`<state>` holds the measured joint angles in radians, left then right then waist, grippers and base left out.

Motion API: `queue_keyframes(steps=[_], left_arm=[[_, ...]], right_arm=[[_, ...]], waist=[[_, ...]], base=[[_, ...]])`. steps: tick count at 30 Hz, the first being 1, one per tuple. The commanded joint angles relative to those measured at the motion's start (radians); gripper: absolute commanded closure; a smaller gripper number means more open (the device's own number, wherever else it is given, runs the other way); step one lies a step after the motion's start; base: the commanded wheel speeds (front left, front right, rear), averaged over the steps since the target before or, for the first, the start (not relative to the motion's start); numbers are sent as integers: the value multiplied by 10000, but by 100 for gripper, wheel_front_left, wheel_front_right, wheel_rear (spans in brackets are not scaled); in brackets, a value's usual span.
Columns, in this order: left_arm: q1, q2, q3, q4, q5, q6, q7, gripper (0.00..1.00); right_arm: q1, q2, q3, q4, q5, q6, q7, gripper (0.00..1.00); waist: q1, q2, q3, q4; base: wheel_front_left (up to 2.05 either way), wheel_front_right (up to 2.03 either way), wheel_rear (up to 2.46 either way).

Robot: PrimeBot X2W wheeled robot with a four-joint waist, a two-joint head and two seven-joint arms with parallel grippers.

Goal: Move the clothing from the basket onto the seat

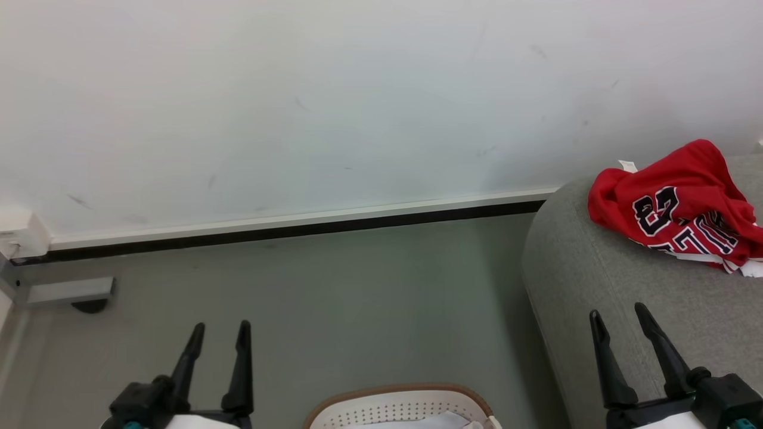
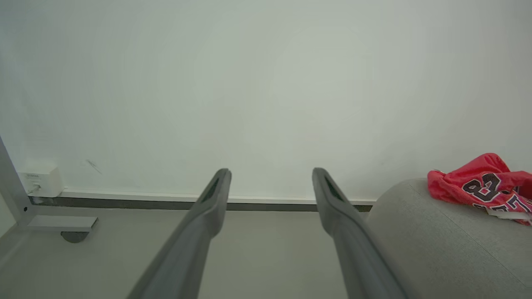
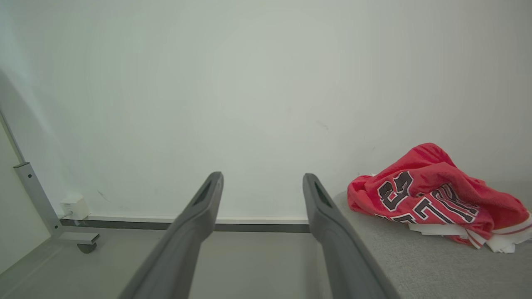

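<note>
Both arms are held low and forward, side by side, their fingers pointing ahead toward the pale wall. In the head view the left gripper rises from the lower left over the bare grey-green floor. Its two long dark fingers stand well apart with nothing between them. The left wrist view shows the same gap, with only the pale wall showing between the tips and the dark skirting strip and the floor lower down.

The right gripper rises from the lower right, its fingers likewise spread wide and empty. It hangs over the near part of the large grey fabric-upholstered seat with rounded edges; whether the fingers touch the fabric cannot be told.

The crumpled red jersey with black-and-white letters and the number 23 lies on top of the seat, toward the wall and at the far right of the head view. It is well apart from the right gripper's tips. Bits of white edging poke out beneath its lower edge.

The cream-white plastic basket with rows of small holes and a brown rim sits on the floor at the bottom edge, between the two grippers and near the seat's rounded flank. A piece of white cloth shows inside it.

At the far left stands a grey metal frame leg on a dark caster, with a small white box against the wall above it.
</note>
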<state>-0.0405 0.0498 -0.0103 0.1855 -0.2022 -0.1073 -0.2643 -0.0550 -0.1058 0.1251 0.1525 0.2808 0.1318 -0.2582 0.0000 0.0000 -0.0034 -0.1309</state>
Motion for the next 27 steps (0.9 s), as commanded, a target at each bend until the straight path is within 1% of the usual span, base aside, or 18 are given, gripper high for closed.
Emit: queue_keyframes(steps=[1, 5, 8, 12, 14, 17, 22, 25, 27], left_arm=[[-148, 21, -85, 45, -6, -43, -3, 0], [-266, 21, -320, 122, -19, -76, -3, 0], [-493, 22, -676, 295, 4, -138, -3, 0], [-1026, 28, -1345, 871, 170, -198, -1, 0], [-1397, 118, -1721, 1323, 231, -225, -1, 0], [-2008, 249, -2538, 2219, 313, -237, 90, 0], [-3045, 529, -4013, 3753, -344, -227, 654, 0], [-3565, 654, -5380, 4443, -1165, -230, 1334, 0], [-3956, 1008, -6186, 4823, -1759, -229, 1874, 0]], right_arm=[[-57, -171, -76, 16, -67, -22, -69, 0], [-105, -238, -229, 2, -29, -22, -68, 0], [-197, -279, -481, -59, 40, -22, -57, 0], [-378, -379, -654, -76, -104, -22, -57, 0], [-491, -413, -753, -73, -139, -22, -57, 0], [-682, -362, -947, -105, -172, -22, -56, 0], [-1050, -182, -1197, -160, -200, -22, -48, 0], [-1314, -92, -1244, -165, -221, -22, -47, 0], [-1499, -11, -1226, -225, -250, -22, -48, 0]], waist=[[0, 0, 80, -93], [0, 0, 247, -274], [0, 0, 586, -464], [0, 0, 1220, -731], [0, 0, 1557, -859], [0, 0, 2056, -1063], [0, 0, 2888, -1516], [0, 0, 3405, -1794], [0, 0, 3800, -1991]], base=[[0, 0, 0], [0, 0, 0], [0, 0, 0], [0, 0, 0], [0, 0, 0], [0, 0, 0], [0, 0, 0], [0, 0, 0], [0, 0, 0]])
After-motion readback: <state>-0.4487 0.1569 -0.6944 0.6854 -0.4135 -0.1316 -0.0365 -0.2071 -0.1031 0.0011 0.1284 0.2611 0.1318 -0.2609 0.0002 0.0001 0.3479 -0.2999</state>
